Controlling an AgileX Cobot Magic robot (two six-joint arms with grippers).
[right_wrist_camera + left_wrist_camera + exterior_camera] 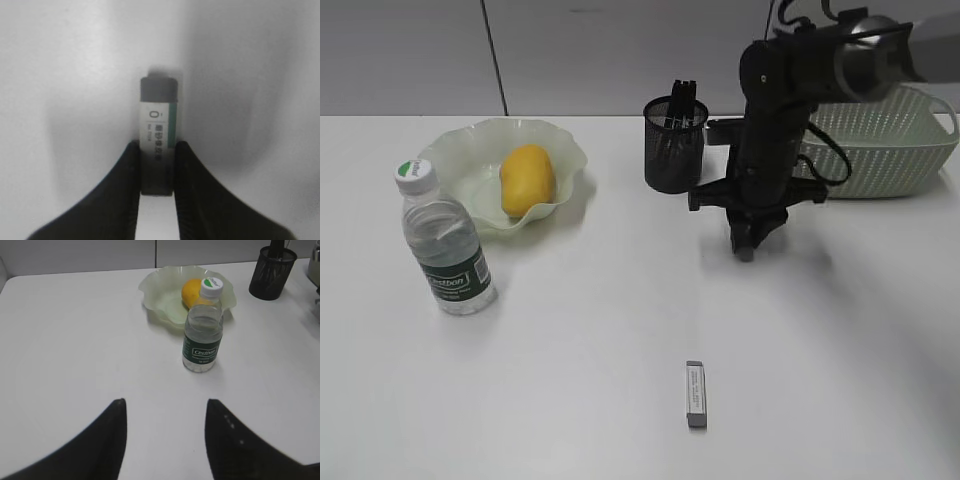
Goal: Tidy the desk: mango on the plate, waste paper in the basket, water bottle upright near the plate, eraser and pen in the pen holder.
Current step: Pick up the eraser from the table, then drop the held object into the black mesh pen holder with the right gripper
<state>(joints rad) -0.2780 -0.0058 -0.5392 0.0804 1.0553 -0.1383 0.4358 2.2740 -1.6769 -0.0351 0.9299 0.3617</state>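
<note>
Right wrist view: eraser (158, 120) end-on between right gripper (156, 146) fingers (122, 185), both hugging its sides. Exterior view: another eraser (695, 395) flat on tabletop (570, 380), gripper (745, 245) well apart by pen holder (674, 145). Grasp: eraser held. Left gripper (165, 407) fingers spread, empty.

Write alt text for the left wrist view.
A clear water bottle stands upright on the white desk, just in front of a wavy pale-green plate holding a mango. The open left tool frames the foreground; a black pen holder sits far right.
</note>
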